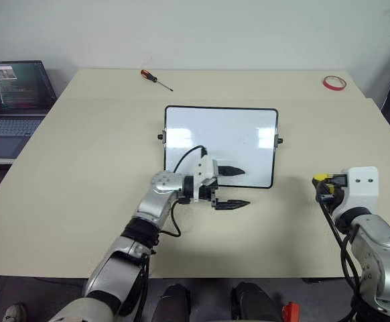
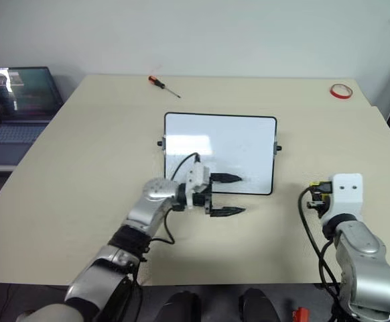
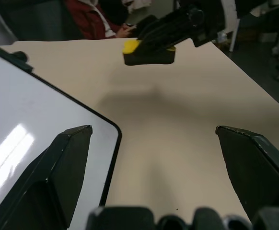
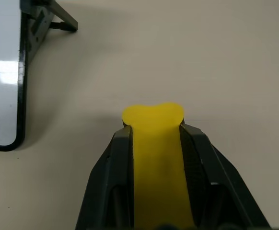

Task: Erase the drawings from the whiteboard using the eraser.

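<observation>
Whiteboard (image 1: pixel 235 134) blank, no legible writing.
Right hand (image 4: pixel 154 136) grips the eraser (image 4: pixel 154 143); left hand (image 1: pixel 230 188) spread wide over desk (image 1: pixel 81 168).

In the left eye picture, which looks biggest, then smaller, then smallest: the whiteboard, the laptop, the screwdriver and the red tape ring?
1. whiteboard
2. laptop, though the picture's edge cuts it off, so its full size is unsure
3. screwdriver
4. red tape ring, close to the screwdriver in size, only a little smaller

Bright even light, glare on whiteboard (image 1: pixel 222 137) (soft shadows)
</observation>
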{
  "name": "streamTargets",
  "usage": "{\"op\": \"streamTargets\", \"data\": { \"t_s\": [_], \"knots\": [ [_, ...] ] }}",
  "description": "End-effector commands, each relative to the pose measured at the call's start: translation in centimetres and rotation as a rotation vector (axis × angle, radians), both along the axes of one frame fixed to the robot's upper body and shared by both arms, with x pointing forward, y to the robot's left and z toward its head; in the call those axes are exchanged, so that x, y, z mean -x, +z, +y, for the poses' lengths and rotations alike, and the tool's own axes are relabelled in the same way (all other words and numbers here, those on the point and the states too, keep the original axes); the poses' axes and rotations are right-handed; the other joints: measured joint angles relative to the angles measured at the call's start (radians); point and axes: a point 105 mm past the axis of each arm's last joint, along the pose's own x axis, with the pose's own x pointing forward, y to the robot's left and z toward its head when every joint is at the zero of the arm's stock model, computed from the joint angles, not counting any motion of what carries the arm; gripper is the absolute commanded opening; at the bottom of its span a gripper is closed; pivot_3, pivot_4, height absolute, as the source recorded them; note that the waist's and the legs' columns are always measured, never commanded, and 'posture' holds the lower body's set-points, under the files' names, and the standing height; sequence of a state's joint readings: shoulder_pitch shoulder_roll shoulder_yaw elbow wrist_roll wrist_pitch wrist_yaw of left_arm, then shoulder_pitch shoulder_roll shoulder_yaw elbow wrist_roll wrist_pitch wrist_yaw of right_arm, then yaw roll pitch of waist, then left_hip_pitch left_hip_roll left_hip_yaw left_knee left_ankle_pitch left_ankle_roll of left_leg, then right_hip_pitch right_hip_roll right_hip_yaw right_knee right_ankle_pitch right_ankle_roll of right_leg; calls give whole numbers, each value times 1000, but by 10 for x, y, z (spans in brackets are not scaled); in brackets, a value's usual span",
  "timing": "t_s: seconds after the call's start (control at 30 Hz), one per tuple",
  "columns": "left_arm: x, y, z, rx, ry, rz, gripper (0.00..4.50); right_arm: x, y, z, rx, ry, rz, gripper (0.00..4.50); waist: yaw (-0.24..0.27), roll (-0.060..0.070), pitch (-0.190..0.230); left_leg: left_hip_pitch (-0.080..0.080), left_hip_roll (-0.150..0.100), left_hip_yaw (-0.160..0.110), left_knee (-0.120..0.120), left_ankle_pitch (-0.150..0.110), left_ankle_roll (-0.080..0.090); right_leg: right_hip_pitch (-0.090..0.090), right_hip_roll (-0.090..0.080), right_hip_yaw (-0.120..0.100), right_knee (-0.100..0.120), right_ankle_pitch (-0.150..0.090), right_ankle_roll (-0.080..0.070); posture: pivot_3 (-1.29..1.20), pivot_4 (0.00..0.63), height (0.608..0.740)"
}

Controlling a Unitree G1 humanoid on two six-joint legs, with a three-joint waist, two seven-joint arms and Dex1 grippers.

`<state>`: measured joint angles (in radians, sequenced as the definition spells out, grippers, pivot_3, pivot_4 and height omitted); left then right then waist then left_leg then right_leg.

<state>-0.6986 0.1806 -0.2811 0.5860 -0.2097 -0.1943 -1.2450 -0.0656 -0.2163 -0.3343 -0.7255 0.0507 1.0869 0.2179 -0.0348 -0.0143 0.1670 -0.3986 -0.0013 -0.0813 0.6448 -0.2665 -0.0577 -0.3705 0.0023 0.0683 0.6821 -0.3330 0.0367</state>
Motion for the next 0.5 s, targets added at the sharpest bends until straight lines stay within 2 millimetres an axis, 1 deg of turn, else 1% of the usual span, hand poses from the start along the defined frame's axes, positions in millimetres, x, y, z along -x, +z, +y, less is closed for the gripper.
{"op": "streamTargets", "data": {
  "t_s": [0.03,0.13,0.23,0.33,0.5],
  "knots": [
    [5,9,-20,13,-68,-51,4500,-2,2,-3,-12,-18,-38,1073,2,0,0,0,-1,0,0,0,0,0,-1,0,0,0,0,0,150,740],
    [10,10,-28,24,-83,-56,4500,-7,0,2,-24,-4,-41,1073,2,0,0,-1,-3,0,0,0,0,0,-3,1,0,-1,1,0,150,740],
    [12,7,-31,21,-80,-58,4500,-13,-2,7,-26,13,-44,1073,0,0,0,-1,-3,0,0,0,1,0,-3,1,0,-1,2,0,150,740],
    [14,6,-30,18,-76,-55,4500,-21,-3,13,-29,36,-48,1073,-4,0,0,0,-3,0,0,0,1,0,-3,1,1,-1,1,0,150,740],
    [13,5,-25,12,-60,-57,4500,-27,-6,14,-26,46,-51,1073,1,0,0,-1,-3,0,0,1,1,0,-4,0,1,-1,1,0,150,740]
  ]
}}
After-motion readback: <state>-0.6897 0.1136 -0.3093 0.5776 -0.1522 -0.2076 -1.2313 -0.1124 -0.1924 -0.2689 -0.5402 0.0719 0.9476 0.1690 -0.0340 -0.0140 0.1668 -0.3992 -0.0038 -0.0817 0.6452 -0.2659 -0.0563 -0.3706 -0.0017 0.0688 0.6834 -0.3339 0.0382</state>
